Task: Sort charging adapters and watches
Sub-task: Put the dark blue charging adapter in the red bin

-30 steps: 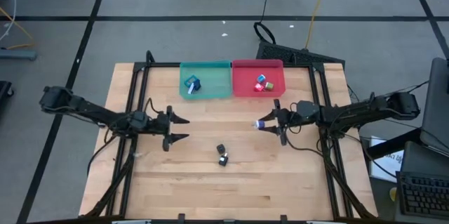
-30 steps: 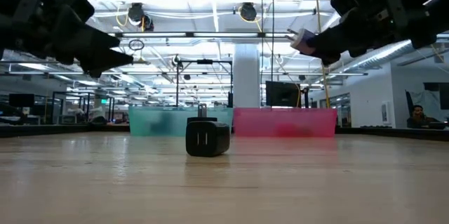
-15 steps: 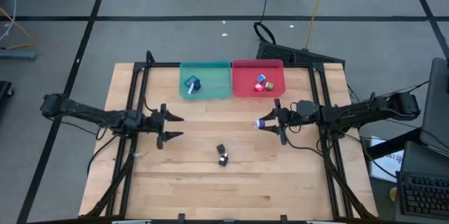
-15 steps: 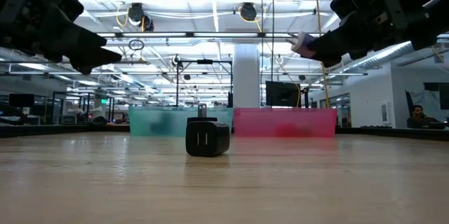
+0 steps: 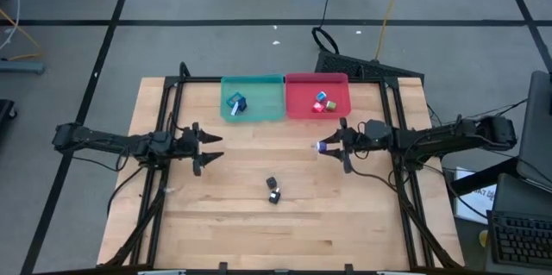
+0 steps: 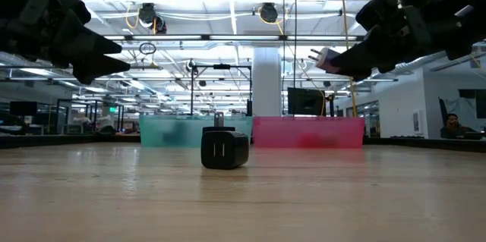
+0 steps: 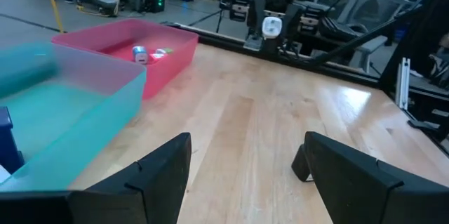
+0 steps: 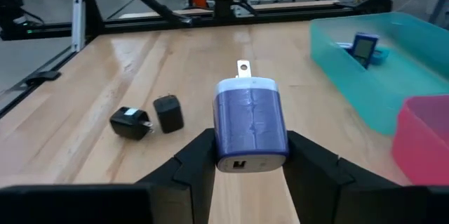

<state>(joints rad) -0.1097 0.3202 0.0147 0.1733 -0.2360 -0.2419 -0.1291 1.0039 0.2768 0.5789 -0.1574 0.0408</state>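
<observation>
adapter carried toward the red bin

the right gripper [image 5: 330, 146] is clamped on a blue-and-white charging adapter [image 8: 250, 122], a smooth rounded block with metal prongs, held above the table right of centre in the high view. the carry step is judged in hand; next, a move up-frame over the translucent red bin [image 5: 316, 96] and a release. the left gripper [image 5: 210, 147] hangs spread wide and empty at centre-left. two matte black adapters [image 5: 273, 189] lie at lower centre. a watch [image 5: 236, 103] rests in the teal bin [image 5: 253, 98].

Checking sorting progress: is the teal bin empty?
No, the teal bin already holds a dark blue watch.
</observation>
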